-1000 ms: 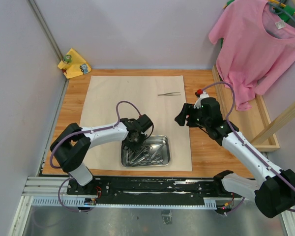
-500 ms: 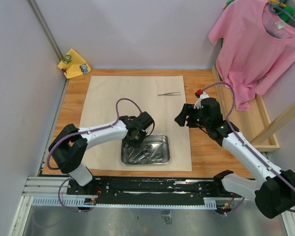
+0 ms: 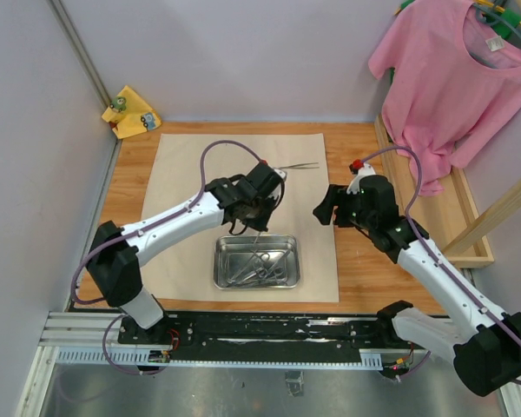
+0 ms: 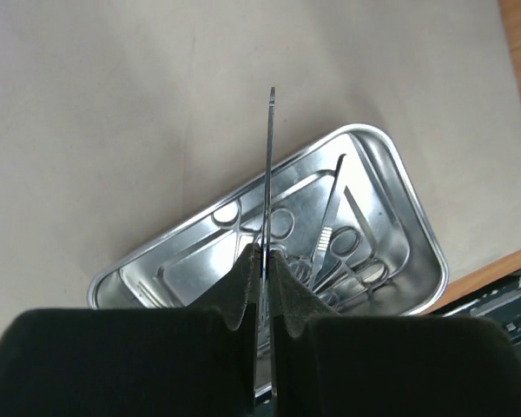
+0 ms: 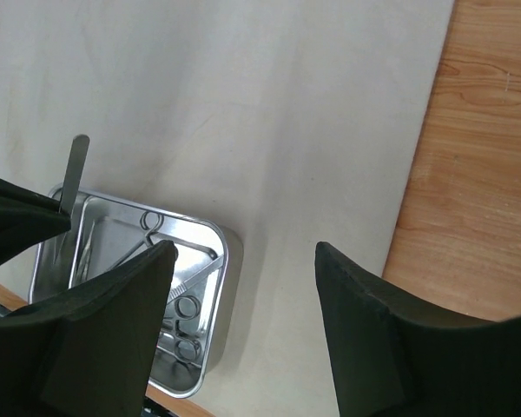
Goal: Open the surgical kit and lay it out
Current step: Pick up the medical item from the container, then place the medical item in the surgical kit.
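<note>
Up from the tray (image 3: 217, 278) since a second ago, the left pincer (image 4: 265, 261) now hangs over the wrap (image 3: 191, 174) mid-tabletop (image 3: 356, 282), clenched on tweezers (image 4: 270, 174). The tray, holding forceps (image 3: 265, 271), sits on the wrap by the near edge. The right pincer (image 5: 243, 252) hovers released toward the right edge. Other tweezers (image 3: 298, 166) lie farther back.

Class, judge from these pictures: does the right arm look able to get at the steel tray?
Probably yes. The right tool hangs open above the cloth wrap, with only bare cloth between it and the tray. The left tool, shut on a tweezer, is raised near the tray's far rim.
</note>
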Motion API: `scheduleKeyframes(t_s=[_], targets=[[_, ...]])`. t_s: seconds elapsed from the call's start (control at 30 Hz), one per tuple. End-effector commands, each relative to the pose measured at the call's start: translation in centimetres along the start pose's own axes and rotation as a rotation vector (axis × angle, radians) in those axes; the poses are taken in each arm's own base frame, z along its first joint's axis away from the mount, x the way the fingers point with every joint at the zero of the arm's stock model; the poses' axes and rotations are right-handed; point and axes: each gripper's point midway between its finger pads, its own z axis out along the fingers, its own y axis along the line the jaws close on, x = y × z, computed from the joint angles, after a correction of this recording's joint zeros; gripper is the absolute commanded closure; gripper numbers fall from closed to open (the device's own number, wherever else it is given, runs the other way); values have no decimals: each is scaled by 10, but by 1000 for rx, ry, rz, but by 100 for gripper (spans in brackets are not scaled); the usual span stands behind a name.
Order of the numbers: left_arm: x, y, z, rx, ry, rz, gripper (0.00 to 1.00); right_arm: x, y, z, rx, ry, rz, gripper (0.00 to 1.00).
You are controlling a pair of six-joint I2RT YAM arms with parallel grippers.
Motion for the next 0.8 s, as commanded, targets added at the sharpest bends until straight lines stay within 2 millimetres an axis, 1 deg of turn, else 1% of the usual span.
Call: scheduleKeyframes(t_s=[0.0, 0.1, 0.2, 0.27, 0.33, 0.4, 0.43, 0.5, 0.53, 0.6, 0.7, 0.77], targets=[[-27, -17, 6, 32, -22, -12, 94, -6, -12, -4, 71, -18, -24, 32], [-50, -33, 11, 84, -68, -45, 93, -12, -15, -3, 77, -29, -22, 32], [-67, -49, 10, 153, -124, -92, 93, -22, -4, -2, 5, -46, -39, 34], [-71, -58, 4, 212, -162, -129, 93, -30, 4, -2, -57, -62, -47, 35], [-69, -66, -4, 291, -196, -174, 94, -38, 14, -3, -147, -74, -43, 38], [-63, -69, -20, 386, -242, -236, 94, -44, 29, -5, -277, -80, -32, 45], [-59, -71, -28, 441, -264, -271, 94, -45, 37, -8, -346, -75, -26, 46], [-56, -77, -48, 570, -326, -342, 94, -47, 53, -12, -466, -72, -15, 48], [-59, -80, -60, 637, -368, -366, 94, -49, 62, -16, -526, -73, -11, 48], [-54, -83, -73, 713, -397, -404, 95, -51, 77, -21, -632, -77, -1, 49], [-51, -89, -99, 833, -448, -451, 95, -51, 91, -24, -747, -65, 26, 50], [-49, -91, -111, 887, -471, -471, 95, -52, 99, -27, -821, -61, 34, 51]])
